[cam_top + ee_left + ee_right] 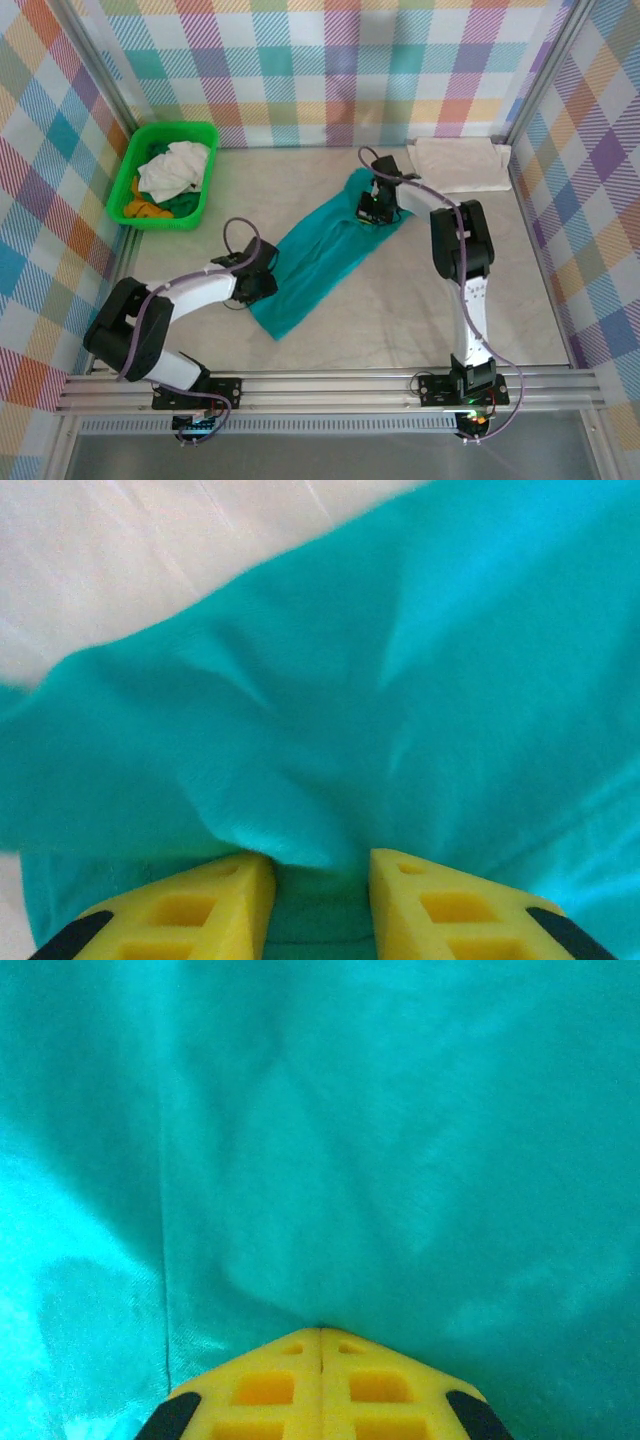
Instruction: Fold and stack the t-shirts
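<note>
A teal t-shirt (320,250) lies stretched in a diagonal strip across the table, from back right to front left. My left gripper (258,287) sits at its left edge near the lower end. In the left wrist view this gripper (322,860) is partly closed, with a raised fold of the teal cloth (380,680) between its yellow fingers (225,890). My right gripper (371,212) rests on the shirt's upper end. In the right wrist view it (321,1330) is shut, and creases in the teal cloth (380,1140) run to its tips. A folded cream t-shirt (460,162) lies at the back right.
A bright green plastic basket (135,160) stands at the back left, holding white (175,168), orange (143,209) and green (185,203) shirts in a heap. Checked walls close in the table on three sides. Bare tabletop (400,310) lies in front of the teal shirt.
</note>
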You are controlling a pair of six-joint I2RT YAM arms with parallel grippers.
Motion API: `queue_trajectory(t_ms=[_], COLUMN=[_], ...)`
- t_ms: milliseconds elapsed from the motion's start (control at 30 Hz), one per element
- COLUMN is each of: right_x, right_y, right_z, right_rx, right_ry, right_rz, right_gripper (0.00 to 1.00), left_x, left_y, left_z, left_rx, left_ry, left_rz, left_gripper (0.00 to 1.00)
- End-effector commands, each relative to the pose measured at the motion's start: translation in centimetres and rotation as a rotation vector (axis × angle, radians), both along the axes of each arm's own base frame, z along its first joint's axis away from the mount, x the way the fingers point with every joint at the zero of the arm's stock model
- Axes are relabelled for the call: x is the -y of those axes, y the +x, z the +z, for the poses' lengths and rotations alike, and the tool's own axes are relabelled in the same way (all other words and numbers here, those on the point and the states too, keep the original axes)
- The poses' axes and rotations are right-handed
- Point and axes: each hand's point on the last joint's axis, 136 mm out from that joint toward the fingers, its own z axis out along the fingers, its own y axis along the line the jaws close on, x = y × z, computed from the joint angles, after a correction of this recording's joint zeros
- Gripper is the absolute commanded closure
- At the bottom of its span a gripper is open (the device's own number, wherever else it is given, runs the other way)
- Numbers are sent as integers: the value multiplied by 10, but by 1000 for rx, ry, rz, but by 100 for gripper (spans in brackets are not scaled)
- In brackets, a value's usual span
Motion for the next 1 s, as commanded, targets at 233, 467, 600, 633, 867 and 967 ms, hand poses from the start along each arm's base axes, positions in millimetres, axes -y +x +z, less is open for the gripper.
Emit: queue_trajectory(t_ms=[233,467,600,633,867,967], right_x=[-6,-6,-7,-7,13,14], right_y=[6,12,33,38,52,52], right_z=[65,63,49,45,-8,-24], right_rx=[125,122,125,120,-22,-67], right_ry=[8,28,12,16,7,6], right_rz=[89,33,-8,-13,-180,-196], right_gripper=[93,92,93,93,95,96], left_x=[-2,26,34,35,14,17], left_y=[-33,34,59,62,39,19], left_z=[61,75,48,38,-13,-33], left_rx=[18,141,121,109,-11,-56], left_ry=[37,56,105,97,82,4], left_rz=[-83,-188,-184,-172,-32,7], left_gripper=[66,68,75,75,80,82])
